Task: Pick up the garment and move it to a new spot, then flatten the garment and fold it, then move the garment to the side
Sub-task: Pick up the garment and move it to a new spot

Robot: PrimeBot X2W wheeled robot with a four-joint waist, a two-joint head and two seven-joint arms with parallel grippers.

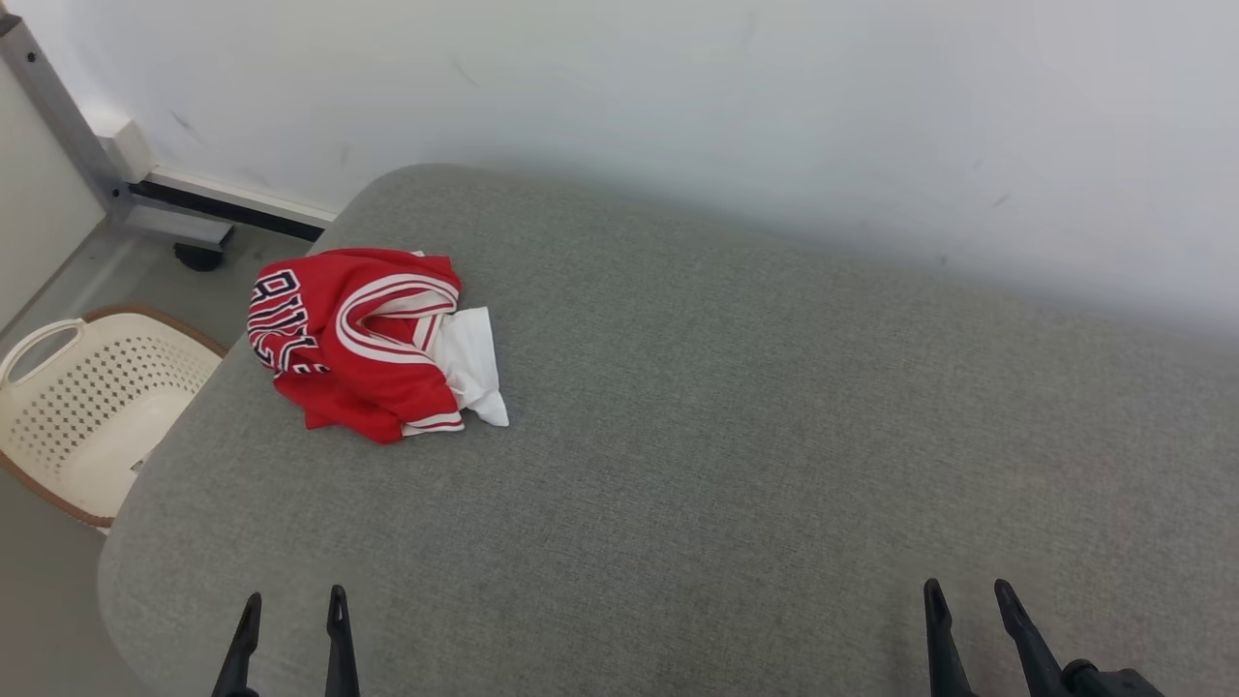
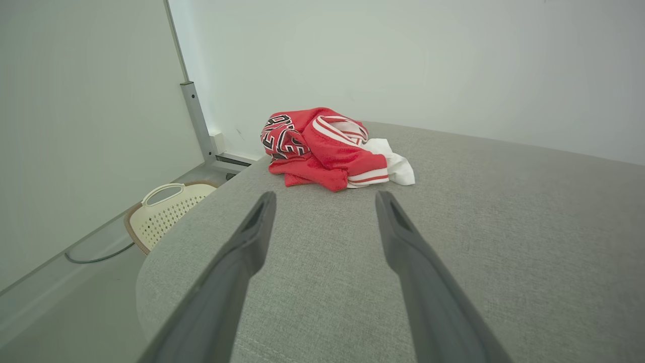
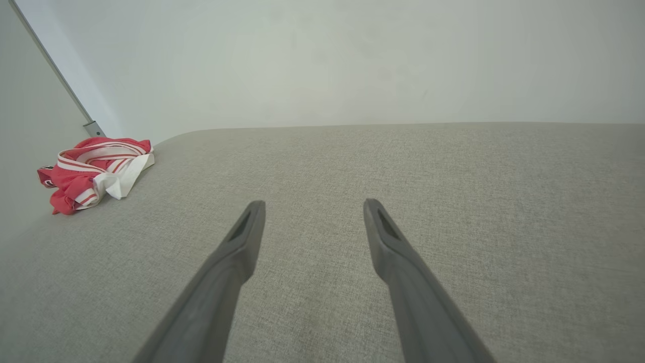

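Observation:
The garment (image 1: 363,339) is a red jersey with white and red trim, dark lettering and a white part, lying crumpled near the far left corner of the grey padded surface (image 1: 726,436). The left wrist view shows the garment (image 2: 325,148) ahead of my fingers, well apart from them. In the right wrist view the garment (image 3: 93,171) lies far off to the left. My left gripper (image 1: 293,595) hovers open and empty at the lower left, near the front edge. My right gripper (image 1: 966,589) is open and empty at the lower right.
A cream perforated laundry basket (image 1: 92,407) stands on the floor beyond the surface's left edge. A white wall (image 1: 774,106) runs along the far side, with a metal frame leg (image 1: 68,126) and a caster at the left corner. The rest of the surface is bare grey fabric.

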